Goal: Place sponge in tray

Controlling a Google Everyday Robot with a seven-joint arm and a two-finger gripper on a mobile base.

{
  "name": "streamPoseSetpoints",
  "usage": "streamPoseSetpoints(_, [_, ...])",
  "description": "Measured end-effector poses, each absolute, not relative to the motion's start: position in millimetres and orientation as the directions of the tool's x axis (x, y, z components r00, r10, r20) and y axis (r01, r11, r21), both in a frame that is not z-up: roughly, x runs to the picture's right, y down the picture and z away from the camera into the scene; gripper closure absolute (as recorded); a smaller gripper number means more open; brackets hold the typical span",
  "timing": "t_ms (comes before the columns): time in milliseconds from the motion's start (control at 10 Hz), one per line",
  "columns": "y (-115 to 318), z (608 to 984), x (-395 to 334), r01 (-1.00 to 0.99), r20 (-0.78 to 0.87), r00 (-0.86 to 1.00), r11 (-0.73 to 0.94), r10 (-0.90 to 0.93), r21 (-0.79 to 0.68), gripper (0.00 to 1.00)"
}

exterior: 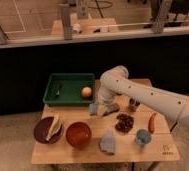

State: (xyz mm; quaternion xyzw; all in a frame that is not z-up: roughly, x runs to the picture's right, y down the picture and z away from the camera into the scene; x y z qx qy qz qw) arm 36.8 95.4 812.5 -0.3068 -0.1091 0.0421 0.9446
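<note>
- Gripper [103, 108] sits low over the middle of the wooden table [88, 155], just near of the tray's near right corner, at the end of a white arm [153, 100] that reaches in from the right; it is shut, but whether it is pinching anything cannot be told.
- Nearest the front edge lies a crumpled blue-grey cloth [108, 142], with a small blue cup [142, 136] to its right.
- Left of the cloth stands a red-brown bowl [78, 134], and further left a dark plate [40, 134] carries a yellow item [53, 127] that is too blurred to name.
- A little farther back, right of centre, is a cluster of dark brown pieces [124, 122], and a red chili [152, 121] lies near the right edge.
- At the gripper's left side is something bluish with a yellowish part; it is above the table top, outside the tray and just beside the tray's near rim.
- A small dark container [133, 105] stands just right of the gripper, partly behind the arm.
- On the far left part of the table lies the green tray [68, 103]; inside it an orange ball [86, 92] rests toward the right, and a small dark object [58, 90] lies toward the left.
- Beyond a pale rail, a second table [63, 27] stands well apart in the background.
</note>
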Motion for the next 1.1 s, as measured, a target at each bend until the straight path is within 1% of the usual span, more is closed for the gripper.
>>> streamPoseSetpoints(200, [62,839,30,-0.024,0.172,0.974,0.826,0.145,-0.563,1.00])
streamPoseSetpoints(400, [31,857,18,-0.034,0.175,0.973,0.845,0.149,-0.534,1.00])
streamPoseSetpoints(600, [6,864,10,-0.044,0.191,0.968,0.861,0.162,-0.507,1.00])
streamPoseSetpoints(800, [-23,872,-15,-0.035,0.238,0.957,0.876,0.169,-0.481,1.00])
streamPoseSetpoints(1100, [-46,875,-48,-0.007,0.305,0.938,0.888,0.165,-0.460,1.00])
